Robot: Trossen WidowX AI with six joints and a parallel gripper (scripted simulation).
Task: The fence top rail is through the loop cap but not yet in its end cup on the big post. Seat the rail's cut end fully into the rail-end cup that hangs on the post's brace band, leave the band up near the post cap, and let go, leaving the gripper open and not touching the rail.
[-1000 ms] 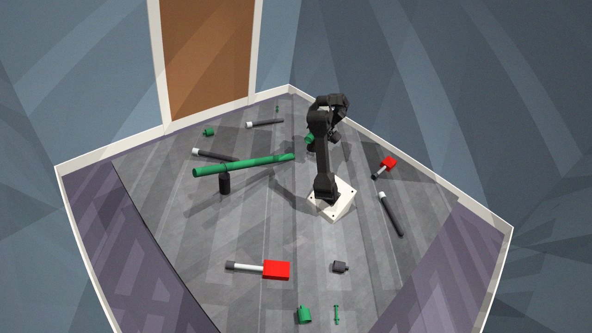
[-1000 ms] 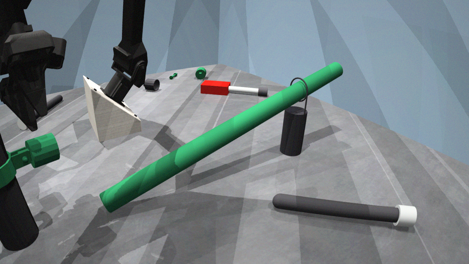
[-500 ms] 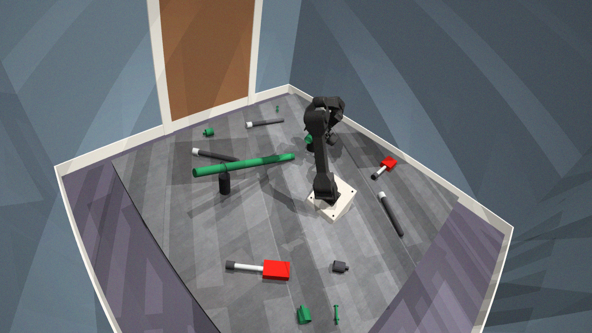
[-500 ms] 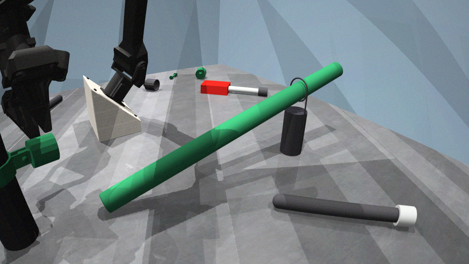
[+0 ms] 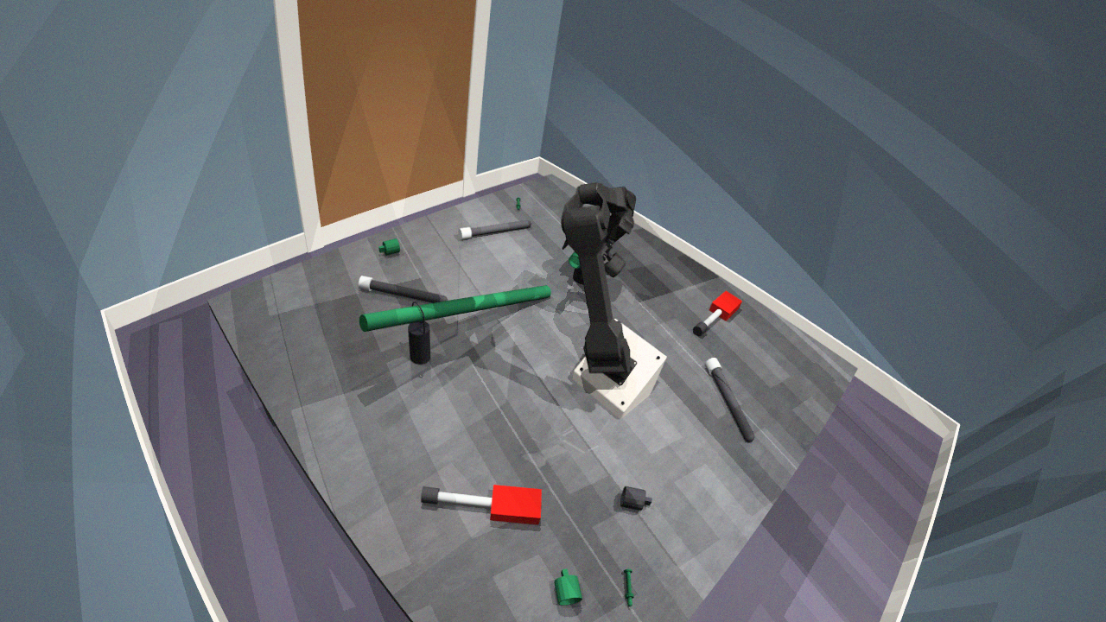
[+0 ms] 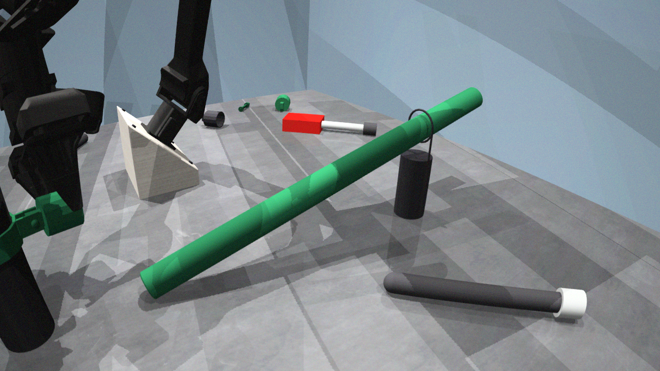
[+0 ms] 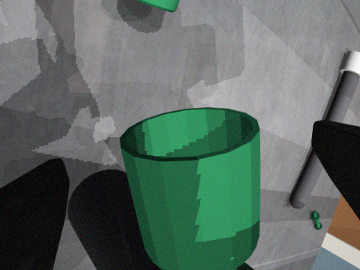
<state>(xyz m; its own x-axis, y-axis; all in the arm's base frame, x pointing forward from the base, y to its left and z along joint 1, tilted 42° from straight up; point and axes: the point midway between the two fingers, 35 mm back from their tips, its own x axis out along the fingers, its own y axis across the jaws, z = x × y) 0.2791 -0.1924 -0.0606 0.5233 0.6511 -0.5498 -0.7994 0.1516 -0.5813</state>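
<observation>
Currently the gripper [image 6: 69, 203] [image 7: 193, 151] has its fingers spread apart, clamped on nothing, with the cup [image 6: 60, 216] [image 7: 225, 180] between them in the wrist view. In the exterior view, the cup hangs at the left on the band [image 6: 10, 244] around the big post [image 6: 25, 304]. The rail [image 5: 456, 307] [image 6: 295, 198] slants through the loop [image 6: 432, 131] by the short post [image 5: 419, 344] [image 6: 412, 186], its near left end low and apart from the cup. A white-capped rod [image 5: 405, 291] [image 6: 475, 292] lies at near right. Farther back are the arm's wooden base [image 5: 649, 371] [image 6: 161, 177] and a red block [image 5: 516, 504] [image 6: 302, 123]. Whether a finger touches the cup, one cannot tell.
</observation>
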